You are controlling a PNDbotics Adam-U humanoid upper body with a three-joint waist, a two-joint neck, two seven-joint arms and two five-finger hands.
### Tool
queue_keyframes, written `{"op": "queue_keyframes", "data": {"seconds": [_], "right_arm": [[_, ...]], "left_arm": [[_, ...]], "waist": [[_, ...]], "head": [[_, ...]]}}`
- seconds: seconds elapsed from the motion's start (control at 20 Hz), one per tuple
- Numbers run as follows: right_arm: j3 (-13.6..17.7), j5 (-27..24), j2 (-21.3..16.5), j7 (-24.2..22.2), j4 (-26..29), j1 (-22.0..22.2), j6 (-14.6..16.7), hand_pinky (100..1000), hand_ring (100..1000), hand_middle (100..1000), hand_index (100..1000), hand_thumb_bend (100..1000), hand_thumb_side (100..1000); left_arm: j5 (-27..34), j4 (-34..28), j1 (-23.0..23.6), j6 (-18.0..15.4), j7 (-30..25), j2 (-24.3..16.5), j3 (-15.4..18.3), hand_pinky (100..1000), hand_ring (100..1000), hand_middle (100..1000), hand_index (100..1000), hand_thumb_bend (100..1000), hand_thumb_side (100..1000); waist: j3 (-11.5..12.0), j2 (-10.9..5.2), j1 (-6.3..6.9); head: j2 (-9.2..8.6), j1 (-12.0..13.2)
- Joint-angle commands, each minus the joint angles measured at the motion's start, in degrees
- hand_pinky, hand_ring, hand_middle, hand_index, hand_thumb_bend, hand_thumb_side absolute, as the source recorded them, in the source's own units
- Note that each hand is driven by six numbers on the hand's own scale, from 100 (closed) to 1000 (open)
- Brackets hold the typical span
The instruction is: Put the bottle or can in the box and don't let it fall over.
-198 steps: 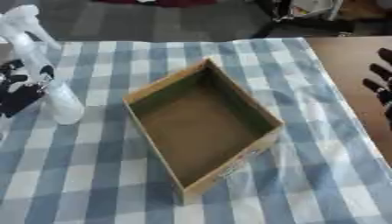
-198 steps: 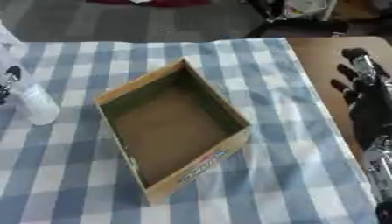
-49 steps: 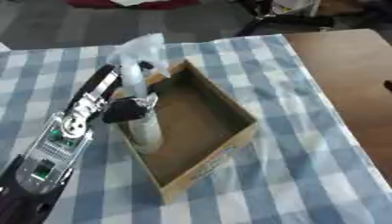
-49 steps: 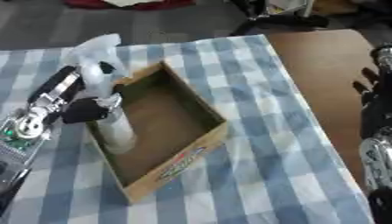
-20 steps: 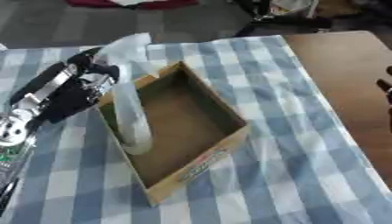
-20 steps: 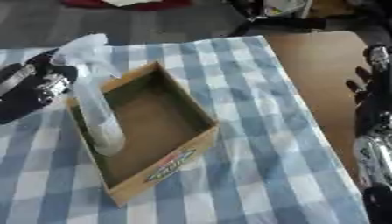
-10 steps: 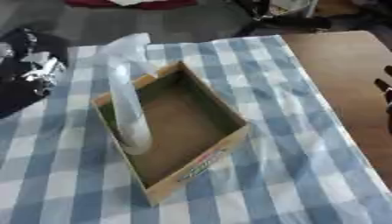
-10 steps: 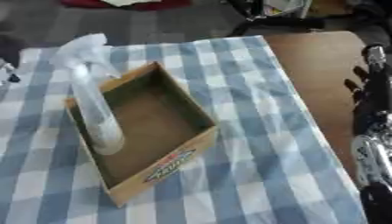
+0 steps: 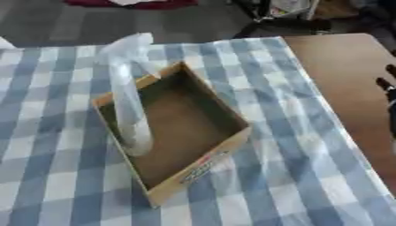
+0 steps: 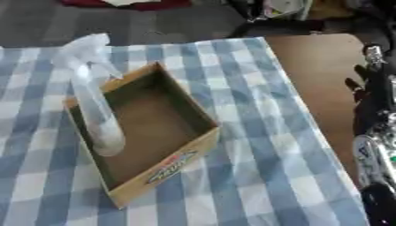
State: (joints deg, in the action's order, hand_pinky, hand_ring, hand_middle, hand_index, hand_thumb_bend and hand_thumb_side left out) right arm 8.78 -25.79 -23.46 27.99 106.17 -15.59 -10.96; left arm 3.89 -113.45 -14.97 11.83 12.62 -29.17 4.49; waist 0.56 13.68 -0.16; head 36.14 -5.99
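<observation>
**A:** ok from where I'm standing, the spray bottle (image 10: 94,103) is standing inside the cardboard box (image 10: 166,170), tucked against the box's left wall. Clear body, white trigger head poking up well above the rim.

**B:** upright?

**A:** yeah, on its base, maybe leaning a touch toward the wall. Nothing is touching it. The box sits askew on the blue and white checked cloth (image 10: 255,176), with a printed label on its near side.

**B:** where's the robot?

**A:** the right arm (image 10: 375,145) runs down the right edge over the brown tabletop (image 10: 321,75), dark fingers of the right hand (image 10: 363,86) up top, well away from the box.
</observation>
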Motion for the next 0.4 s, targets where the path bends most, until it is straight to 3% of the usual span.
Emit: {"op": "queue_keyframes", "data": {"seconds": [0.05, 0.4], "right_arm": [[0.4, 1.1, -1.5, -1.0, 1.6, -0.6, 0.2, 943, 1000, 1000, 879, 100, 630], [0.3, 1.9, -1.3, -2.2, 1.6, -0.6, 0.1, 941, 1000, 1000, 875, 100, 619]], "left_arm": [[2.0, -0.9, 0.6, -1.0, 0.9, -1.2, 1.1, 421, 830, 920, 714, 100, 566], [2.8, -1.1, 1.1, -2.2, 1.4, -0.7, 1.2, 413, 828, 904, 696, 100, 569]], "waist": [[0.1, -0.86, -0.13], [0.2, -0.82, -0.39]], "head": [[0.29, 0.1], [0.33, 0.8]]}}
